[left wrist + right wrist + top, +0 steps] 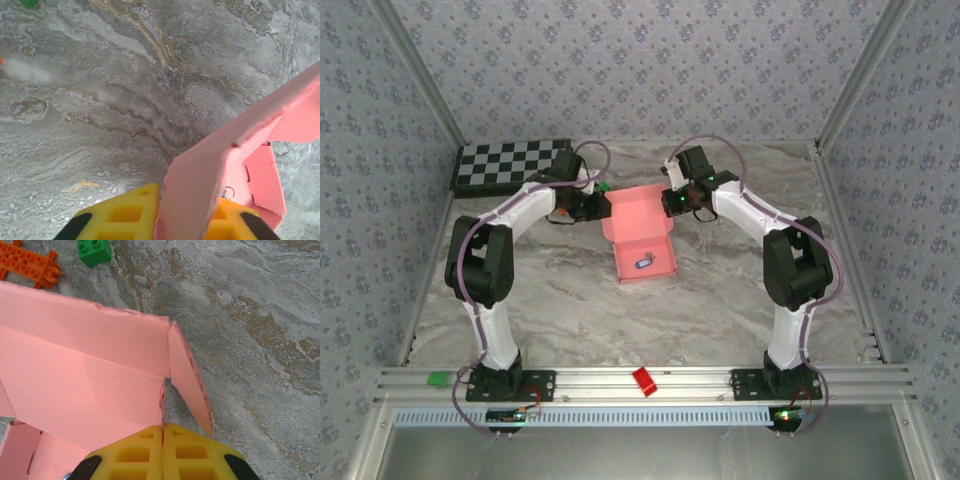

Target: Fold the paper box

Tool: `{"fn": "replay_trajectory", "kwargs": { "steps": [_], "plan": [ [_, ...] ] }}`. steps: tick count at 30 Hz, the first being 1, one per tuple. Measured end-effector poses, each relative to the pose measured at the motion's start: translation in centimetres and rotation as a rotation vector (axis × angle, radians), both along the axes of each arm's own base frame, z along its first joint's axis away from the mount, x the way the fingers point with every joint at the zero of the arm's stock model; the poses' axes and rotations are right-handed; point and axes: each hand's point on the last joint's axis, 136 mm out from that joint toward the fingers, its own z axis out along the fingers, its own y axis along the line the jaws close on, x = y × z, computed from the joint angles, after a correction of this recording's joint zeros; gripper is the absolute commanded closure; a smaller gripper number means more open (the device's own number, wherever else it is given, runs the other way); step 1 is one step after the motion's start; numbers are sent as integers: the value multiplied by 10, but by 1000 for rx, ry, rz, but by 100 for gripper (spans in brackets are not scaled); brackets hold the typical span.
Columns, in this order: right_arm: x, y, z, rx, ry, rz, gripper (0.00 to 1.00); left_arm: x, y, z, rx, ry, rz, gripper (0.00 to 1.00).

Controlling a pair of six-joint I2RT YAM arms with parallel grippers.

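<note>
- Left hand (182,212): clamped on a raised pink flap of the paper box (638,225).
- Right hand (163,432): pads pressed together, pinching the opposite wall's edge.
- Box mid-bench (720,300), between both hands.

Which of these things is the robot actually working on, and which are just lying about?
In the job:
- salmon-pink card paper box
- left gripper
- right gripper

Lying about:
- orange studded plastic plate
- green plastic toy brick
- black-and-white checkered board
- small red block on the front rail
</note>
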Motion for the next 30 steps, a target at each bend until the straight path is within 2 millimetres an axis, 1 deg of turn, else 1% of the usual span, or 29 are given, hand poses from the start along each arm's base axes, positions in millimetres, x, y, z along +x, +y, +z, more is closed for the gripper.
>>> {"fn": "replay_trajectory", "kwargs": {
  "steps": [2,6,9,15,21,27,30],
  "plan": [
    [-1,-2,1,0,-9,-16,94,1,-2,3,-2,-7,-2,92],
    [-2,-9,4,6,-48,-70,95,9,-8,16,-8,-48,-12,93],
    [2,-14,10,12,-88,-112,95,14,-15,24,-6,-89,-19,93],
    [11,-24,17,-6,-163,-188,95,28,-26,34,-2,-180,-21,93],
    [22,-36,26,-38,-236,-265,96,48,-40,37,-20,-268,-16,93],
    [22,-46,27,-52,-286,-310,96,58,-51,39,-29,-338,-12,92],
    [20,-48,26,-47,-304,-328,96,59,-55,35,-29,-368,-9,91]
  ]
}}
